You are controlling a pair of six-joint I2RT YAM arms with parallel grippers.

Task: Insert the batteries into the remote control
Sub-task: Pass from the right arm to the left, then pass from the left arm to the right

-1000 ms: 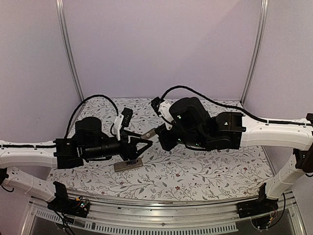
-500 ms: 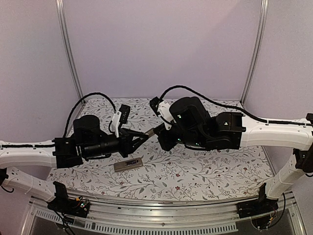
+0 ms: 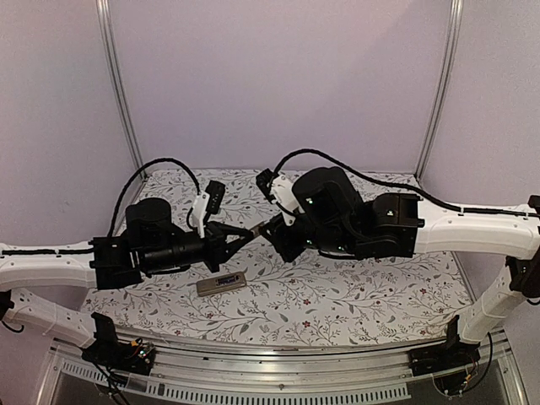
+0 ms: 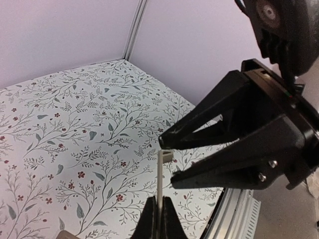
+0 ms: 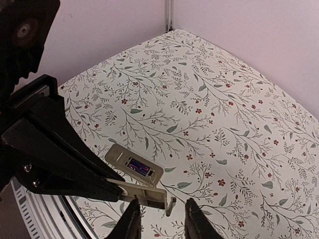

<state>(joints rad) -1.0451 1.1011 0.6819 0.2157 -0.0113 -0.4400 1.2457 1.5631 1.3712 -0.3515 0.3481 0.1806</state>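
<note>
The remote control lies underside up on the floral table. Its compartment is open, and the batteries show as a dark shape inside. Above it hangs the separate grey-tan cover, with my left gripper shut on one end. My right gripper is open. Its fingers stand either side of the cover's hooked end, with a gap on the right side.
Both arms meet in mid-air over the middle of the floral cloth. A metal rail runs along the near edge. Lilac walls and upright posts close in the back and sides.
My left gripper has shut on the cover and risen slightly with it. My right gripper, shut on the cover before, has opened. The remote has stayed put.
</note>
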